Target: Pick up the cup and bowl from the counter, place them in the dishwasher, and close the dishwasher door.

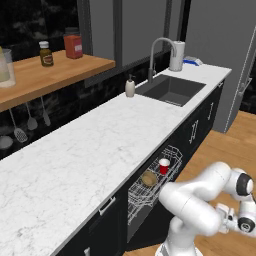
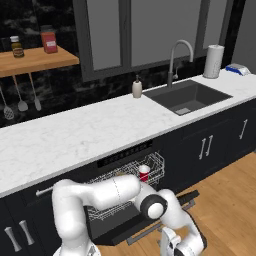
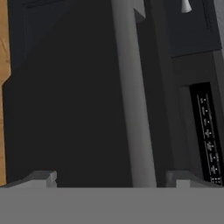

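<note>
White arm folded low, elbow bent, wrist dropped — fingers (image 3: pixel 43 177) spread wide, holding nothing

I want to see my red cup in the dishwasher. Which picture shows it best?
The left base view: the cup stands upright in the white rack, unblocked, beside the bowl. The right base view shows it too, but the arm crowds in front. The hand view faces the dark dishwasher door and its handle.

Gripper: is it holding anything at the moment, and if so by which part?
Nothing is held. The gripper is open, its fingertips standing either side of the dishwasher door's bar handle without closing on it.
</note>
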{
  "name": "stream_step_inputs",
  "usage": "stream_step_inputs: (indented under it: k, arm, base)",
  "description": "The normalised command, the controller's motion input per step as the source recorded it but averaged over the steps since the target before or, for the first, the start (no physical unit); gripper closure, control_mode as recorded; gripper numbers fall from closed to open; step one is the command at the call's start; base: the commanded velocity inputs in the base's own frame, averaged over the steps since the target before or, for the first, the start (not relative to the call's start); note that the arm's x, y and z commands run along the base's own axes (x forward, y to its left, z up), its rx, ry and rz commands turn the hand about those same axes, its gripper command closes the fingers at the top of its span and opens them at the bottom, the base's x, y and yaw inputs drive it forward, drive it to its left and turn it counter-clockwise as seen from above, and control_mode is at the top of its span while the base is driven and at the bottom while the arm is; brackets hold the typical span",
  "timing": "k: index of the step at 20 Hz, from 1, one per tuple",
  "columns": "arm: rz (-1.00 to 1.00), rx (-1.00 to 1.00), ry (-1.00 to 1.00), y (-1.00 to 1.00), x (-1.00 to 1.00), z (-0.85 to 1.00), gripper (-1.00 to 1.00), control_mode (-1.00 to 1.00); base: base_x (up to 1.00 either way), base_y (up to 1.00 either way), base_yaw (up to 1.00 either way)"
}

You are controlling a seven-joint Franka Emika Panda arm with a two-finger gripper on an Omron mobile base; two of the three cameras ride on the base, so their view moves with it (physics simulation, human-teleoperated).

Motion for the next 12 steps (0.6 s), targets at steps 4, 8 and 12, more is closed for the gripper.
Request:
stream_step_inputs:
  k: [4,8,12]
  arm:
    - [0.00,0.05,-0.06,0.21,0.34,0.01,-1.00,-1.00]
    - [0.00,0.08,-0.09,0.34,0.40,0.22,-1.00,-1.00]
    - [0.00,0.05,-0.08,0.50,0.58,0.29,-1.00,-1.00]
  base:
    - [0.00,0.00,0.00]
    - [0.00,0.00,0.00]
    - [0.00,0.00,0.00]
